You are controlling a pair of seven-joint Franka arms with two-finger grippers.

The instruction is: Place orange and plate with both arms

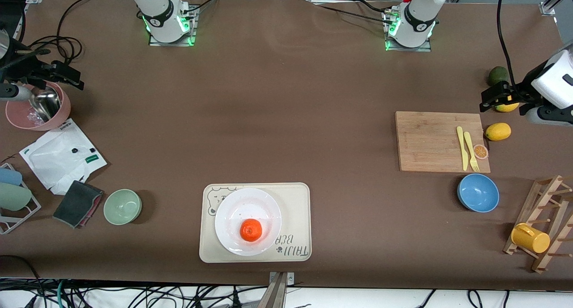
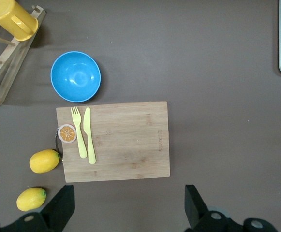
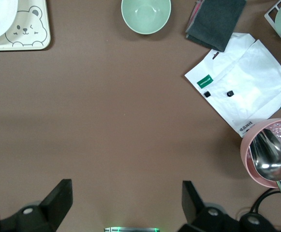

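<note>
the right arm (image 1: 157, 12) and the left arm (image 1: 418, 17) are glossy white, each ringed by a black band carrying a small white mark. each base sits on a square metal plate and glows green along its lower edge. a small red part shows near the top of each base, perhaps a button. black cables run from both bases across the brown table. the left gripper (image 2: 125, 212) has two matte black wedge-shaped fingers, with round pale screws in the black body below them. the right gripper (image 3: 125, 208) looks the same: black fingers, grey round screw heads.
</note>
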